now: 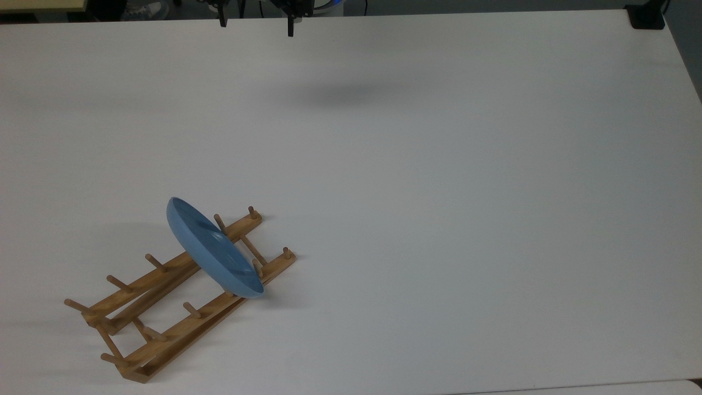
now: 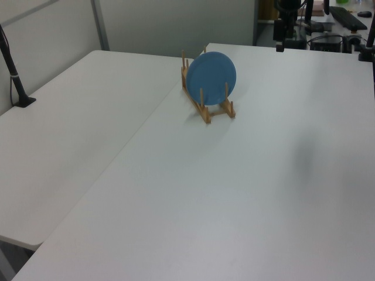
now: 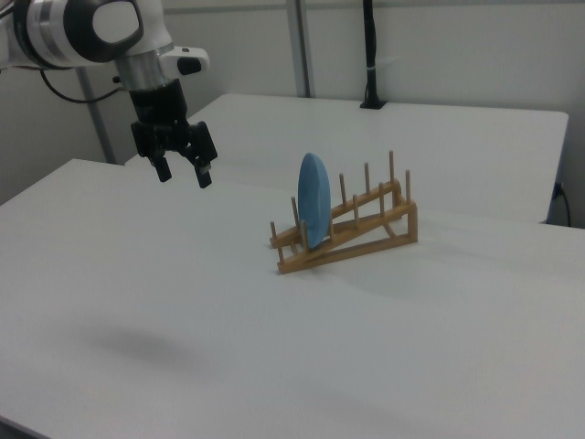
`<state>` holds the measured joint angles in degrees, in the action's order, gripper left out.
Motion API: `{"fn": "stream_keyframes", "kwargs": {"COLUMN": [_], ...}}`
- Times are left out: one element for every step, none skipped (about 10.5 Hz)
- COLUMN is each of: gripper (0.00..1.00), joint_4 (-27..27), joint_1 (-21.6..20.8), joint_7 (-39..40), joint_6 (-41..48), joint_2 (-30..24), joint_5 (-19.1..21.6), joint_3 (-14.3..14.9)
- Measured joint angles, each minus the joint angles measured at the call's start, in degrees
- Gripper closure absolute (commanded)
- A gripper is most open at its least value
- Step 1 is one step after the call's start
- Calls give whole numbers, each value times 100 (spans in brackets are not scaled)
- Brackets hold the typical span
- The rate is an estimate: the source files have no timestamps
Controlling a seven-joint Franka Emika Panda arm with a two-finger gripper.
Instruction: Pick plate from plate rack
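Note:
A light-blue plate [image 1: 214, 249] [image 2: 211, 71] [image 3: 313, 200] stands on edge between the pegs of the wooden plate rack [image 1: 164, 296] [image 2: 206, 110] [image 3: 366, 229], near the rack's lower end in the right view. My gripper [image 1: 256, 24] [image 3: 184, 173] hangs open and empty well above the table, far from the rack, at the top view's upper edge and at the right view's upper left. In the left view the gripper [image 2: 281, 45] is at the far top right.
The white table [image 1: 439, 192] stretches wide to the top view's right of the rack. A black post base [image 1: 647, 16] sits on the far right corner. A second white table [image 2: 64, 146] adjoins in the left view, with a black clamp [image 2: 22, 99].

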<state>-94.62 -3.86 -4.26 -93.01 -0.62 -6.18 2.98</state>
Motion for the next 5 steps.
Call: {"fn": "stream_keyframes", "kwargs": {"gripper": [0,0,0,0,0], "joint_4": [0,-2,-2,-2,-1], "joint_1": [0,0,0,0,0], "joint_7": [43,73,89,98,106], "joint_6": [0,0,0,0,0], "joint_2": [0,16,58,110,154], "joint_5": [0,-6,-10,-12,-13], "joint_3": [0,0,0,0,0]}}
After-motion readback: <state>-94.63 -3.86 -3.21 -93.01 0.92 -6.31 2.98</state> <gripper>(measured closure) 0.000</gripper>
